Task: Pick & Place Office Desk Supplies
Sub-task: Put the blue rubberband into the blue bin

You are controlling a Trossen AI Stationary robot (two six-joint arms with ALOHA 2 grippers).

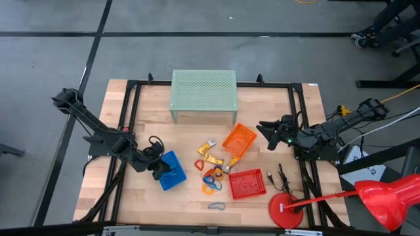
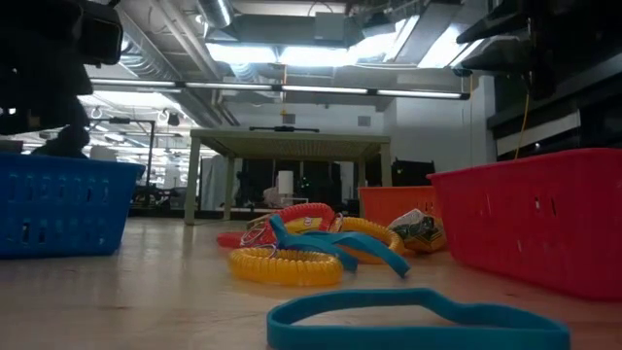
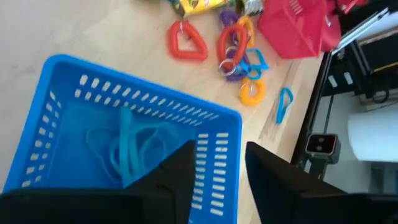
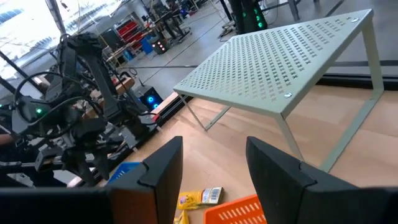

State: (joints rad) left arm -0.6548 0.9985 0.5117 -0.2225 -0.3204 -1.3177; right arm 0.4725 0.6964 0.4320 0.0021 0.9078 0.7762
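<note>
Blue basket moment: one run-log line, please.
left tool: open over blue basket | blue loop: lying inside basket | right tool: open, waiting by orange basket

Red plastic basket (image 2: 544,219) cut off by right edge in low view; blue plastic basket (image 2: 58,204) cut off at left there, contents hidden behind its wall. Teal flat loop (image 2: 418,321) in foreground blurred, clipped by bottom edge. Dark arm parts at top left of low view only partly in frame, they belong to the left arm. Small yellow-and-white packet (image 1: 209,145) too small in high view to read any print. Big red round-based object (image 1: 384,200) cut by right edge in high view. Orange plastic basket (image 4: 239,211) clipped by bottom edge in right wrist view, partly behind dark fingers (image 4: 165,171).
</note>
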